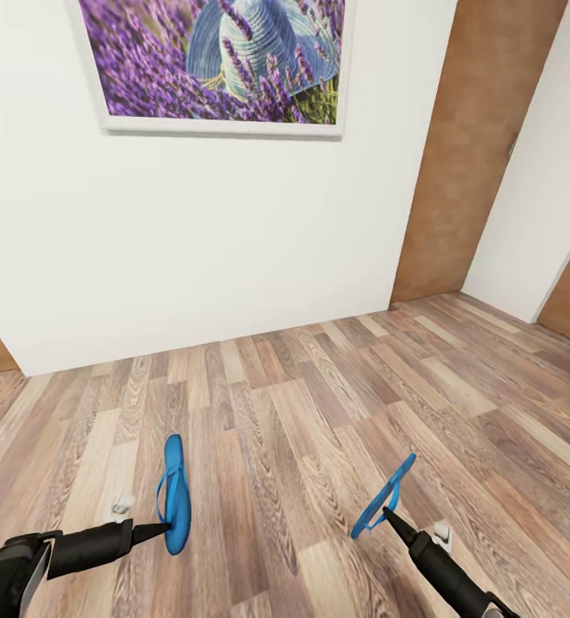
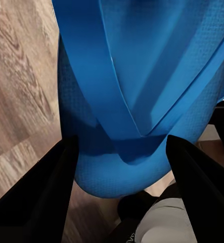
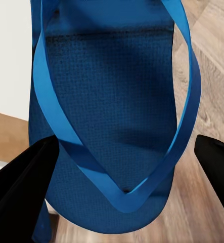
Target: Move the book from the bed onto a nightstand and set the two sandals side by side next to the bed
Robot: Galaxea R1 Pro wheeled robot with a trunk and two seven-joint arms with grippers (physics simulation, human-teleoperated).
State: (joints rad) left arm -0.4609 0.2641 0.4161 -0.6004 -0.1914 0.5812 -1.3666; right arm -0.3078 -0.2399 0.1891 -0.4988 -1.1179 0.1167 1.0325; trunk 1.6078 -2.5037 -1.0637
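Observation:
I hold one bright-blue sandal in each hand above the wood-plank floor (image 1: 302,403). My left gripper (image 1: 163,530) is shut on the left sandal (image 1: 175,498), which stands on edge with its strap facing sideways. In the left wrist view that sandal (image 2: 142,76) sits between the black fingers (image 2: 46,192). My right gripper (image 1: 388,515) is shut on the other sandal (image 1: 386,498), tilted up and to the right. The right wrist view has its sole and toe strap (image 3: 112,101) between the fingers (image 3: 20,182). The bed, the book and the nightstand are out of view.
A white wall (image 1: 191,240) stands close ahead with a framed lavender picture (image 1: 216,60) high on it. A brown wooden door panel (image 1: 474,146) stands at the right, with another white wall (image 1: 542,189) beyond it. Open floor lies between me and the wall.

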